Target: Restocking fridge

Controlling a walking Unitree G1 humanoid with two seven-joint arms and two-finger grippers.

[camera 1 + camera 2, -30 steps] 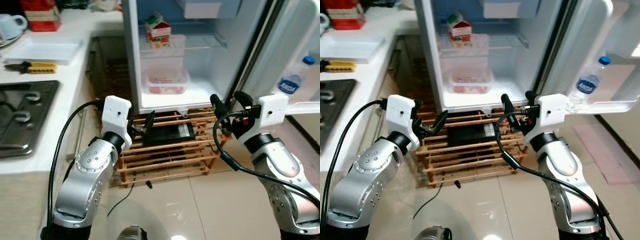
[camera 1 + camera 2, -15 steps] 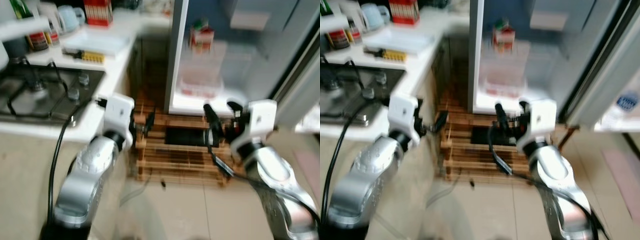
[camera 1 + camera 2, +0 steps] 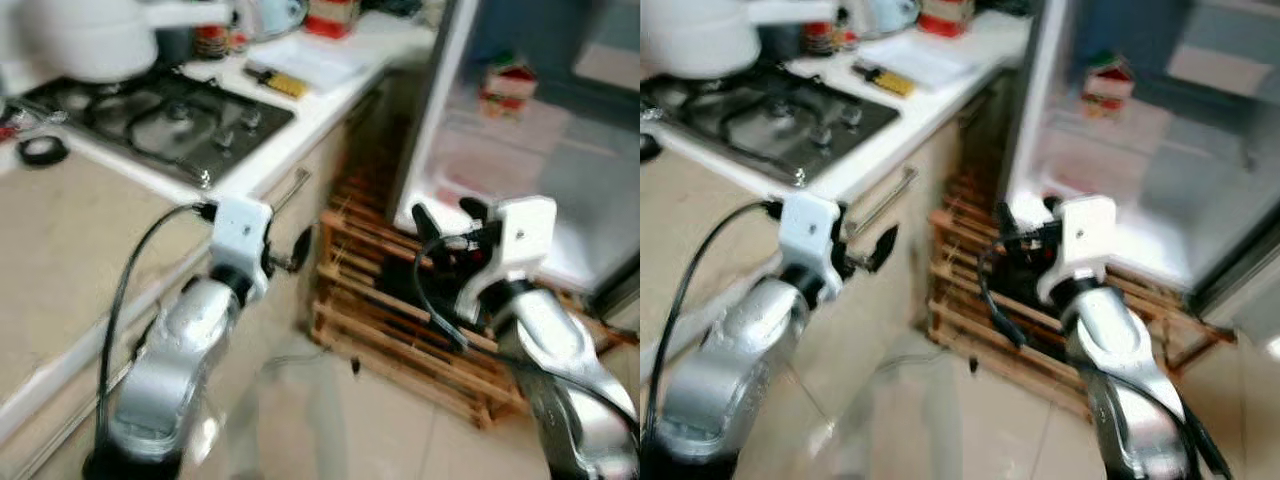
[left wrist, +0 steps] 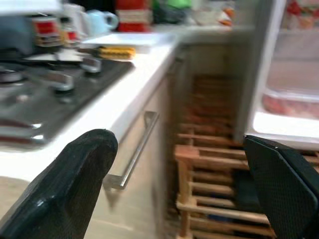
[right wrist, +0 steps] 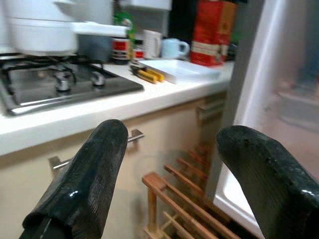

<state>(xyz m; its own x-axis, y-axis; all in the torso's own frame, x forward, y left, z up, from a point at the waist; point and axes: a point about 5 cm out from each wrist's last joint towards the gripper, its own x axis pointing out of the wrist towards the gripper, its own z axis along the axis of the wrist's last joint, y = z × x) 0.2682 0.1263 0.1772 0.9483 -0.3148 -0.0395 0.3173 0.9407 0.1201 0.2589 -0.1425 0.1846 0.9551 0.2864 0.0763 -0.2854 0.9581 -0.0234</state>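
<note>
the fridge [image 3: 455, 60] stands open beside the end of the white counter [image 3: 330, 95], its lit shelves carrying a red and green carton [image 3: 507, 84] on an upper shelf and a clear tub [image 4: 291, 102] with something red inside on the bottom shelf. a low wooden rack [image 3: 400, 335] sits on the tiled floor [image 3: 340, 430] under the front edge of the fridge.

the left gripper [image 4: 187, 186] is held out in front of the counter's cabinet face, level with a metal drawer handle [image 4: 132, 154]; its two black fingers are spread wide and hold nothing. the right gripper [image 5: 174, 184] is raised over the wooden rack near the fridge's lower edge, its fingers also wide apart and empty.

on the counter, a gas hob [image 3: 165, 115] sits near the front edge with a white pot [image 3: 95, 40] on its far burner. further along towards the fridge lie a yellow-handled tool [image 3: 275, 82] and a white tray [image 3: 315, 60], with a red box [image 5: 212, 32] and a pale blue mug [image 5: 174, 48] at the back edge. the head views are blurred.
</note>
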